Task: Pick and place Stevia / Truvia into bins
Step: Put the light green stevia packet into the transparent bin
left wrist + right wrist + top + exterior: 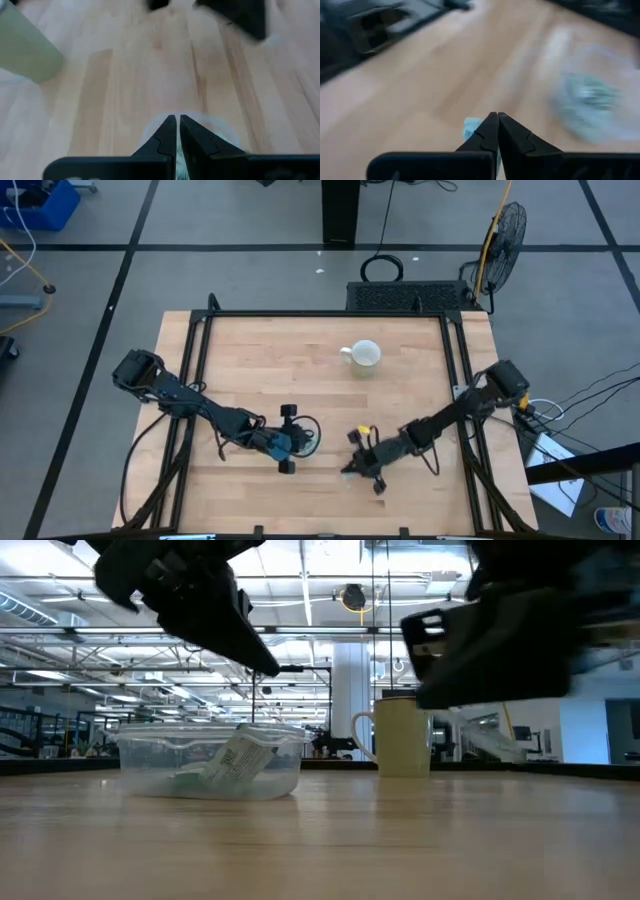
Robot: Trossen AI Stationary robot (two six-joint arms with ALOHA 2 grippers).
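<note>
Sitting near the front middle of the surface [300, 380], the bin [210, 765] is already holding at least one packet [240, 758], which is leaning against its clear wall in the low view, with more pale green paper lying under it. The left gripper [178, 131] is hovering right over the bin, and its fingers are looking pinched together with nothing visible between them. The right gripper [497, 127] is hanging low over bare wood a little to the right of the bin, near the front edge; its fingers are closed tip to tip, and a pale blue-green scrap [470, 127] is showing just behind them, probably a packet being gripped or touched, though I cannot tell which. From its wrist camera the bin is appearing off to one side as a blur with green and white inside. A pale green mug [364, 355] is standing well apart toward the back, playing no part. Judging from how little loose paper is showing on the wood from above, much of the sorting seems done, with this one piece near the right fingers apparently being the next to go in; whether others are lying out of sight I cannot say.
</note>
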